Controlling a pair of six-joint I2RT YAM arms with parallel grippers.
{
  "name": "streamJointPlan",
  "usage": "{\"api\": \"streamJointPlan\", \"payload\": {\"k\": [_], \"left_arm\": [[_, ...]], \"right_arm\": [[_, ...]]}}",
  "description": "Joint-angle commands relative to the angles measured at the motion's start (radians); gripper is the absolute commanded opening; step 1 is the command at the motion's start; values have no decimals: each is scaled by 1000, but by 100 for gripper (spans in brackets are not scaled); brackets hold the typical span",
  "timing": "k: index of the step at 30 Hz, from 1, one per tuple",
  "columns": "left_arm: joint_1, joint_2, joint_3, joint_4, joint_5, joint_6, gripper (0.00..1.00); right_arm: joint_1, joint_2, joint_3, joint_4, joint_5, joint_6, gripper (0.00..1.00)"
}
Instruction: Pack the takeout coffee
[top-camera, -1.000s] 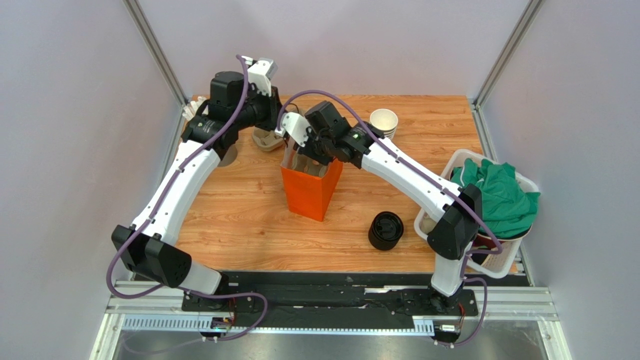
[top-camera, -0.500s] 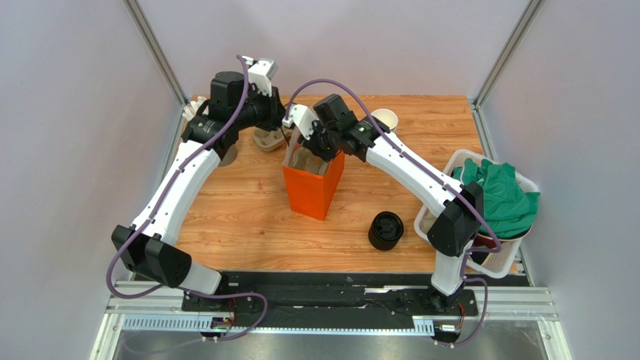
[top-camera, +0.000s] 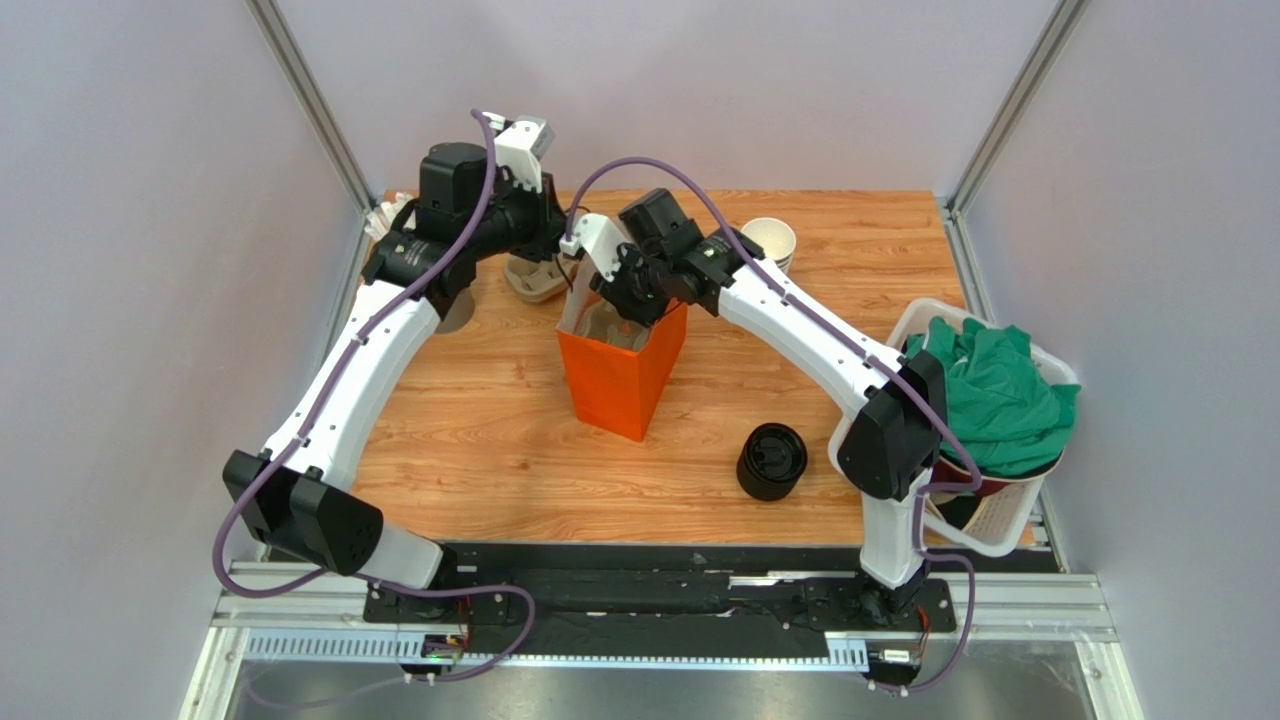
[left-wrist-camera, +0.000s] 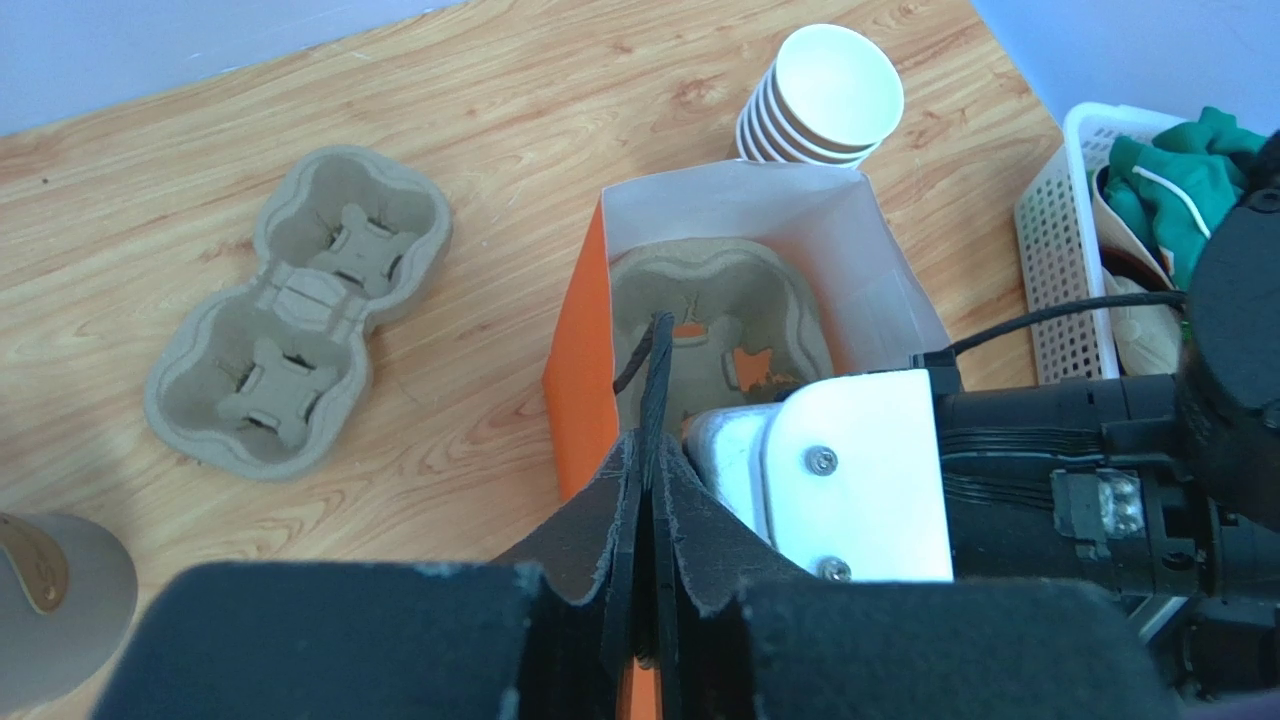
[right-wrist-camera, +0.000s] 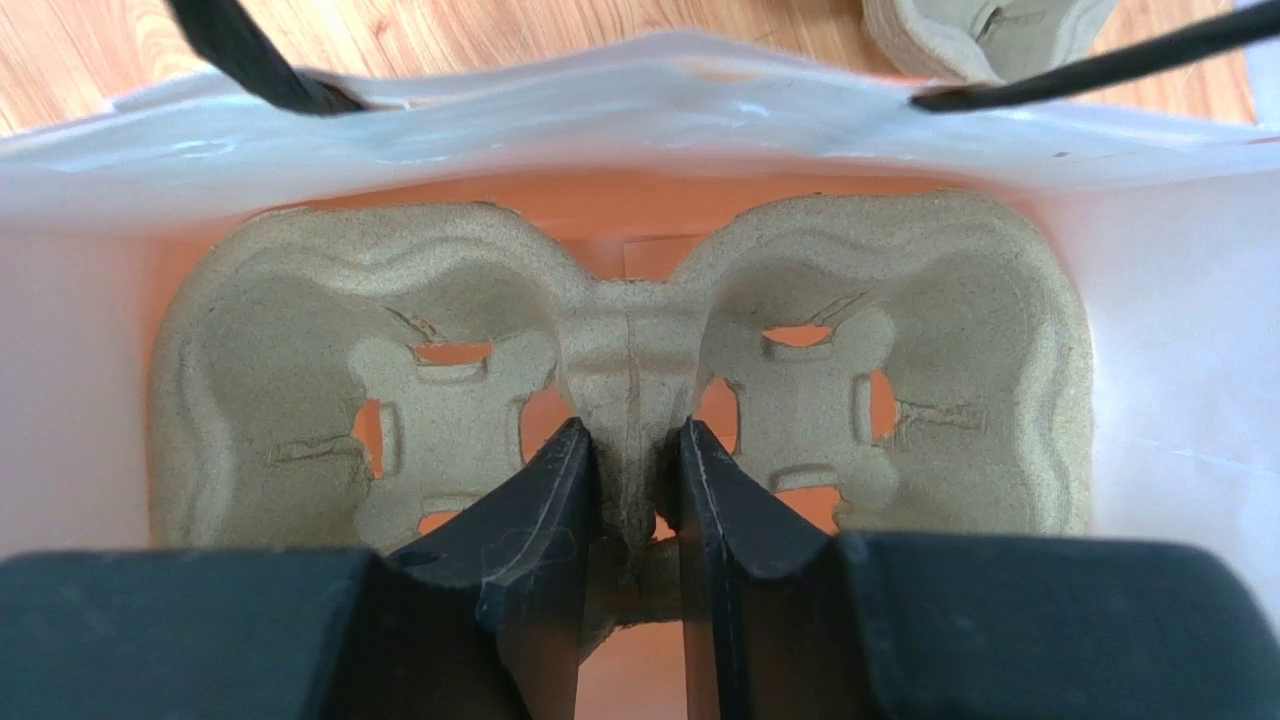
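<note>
An orange paper bag, white inside, stands open mid-table. My left gripper is shut on its thin black handle, above the bag's left rim. My right gripper is down inside the bag, shut on the middle ridge of a grey pulp cup carrier that is well above the bottom. In the top view the right gripper is sunk into the bag's mouth. The takeout coffee is out of view.
A second pulp carrier lies on the wood left of the bag. A stack of lidless cups stands behind it. A pile of black lids sits front right, a white basket with green cloth at the right edge.
My right gripper has barely moved in the bag with the carrier. The bag has shifted slightly left. My left jaws have tightened on the handle.
</note>
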Motion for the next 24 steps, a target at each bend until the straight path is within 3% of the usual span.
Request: {"api": "streamJointPlan", "payload": {"k": [1,9,24], "left_arm": [[-2,-9,8,16,0,-16,8],[-2,3,14,14,0,-20,0],[-2,9,8,0,-128,-20,0]], "right_arm": [[-3,10,13,3,-3,15,27],[-8,44,16,-6,12,12,27],[-10,81,23,-15,-5,12,26]]}}
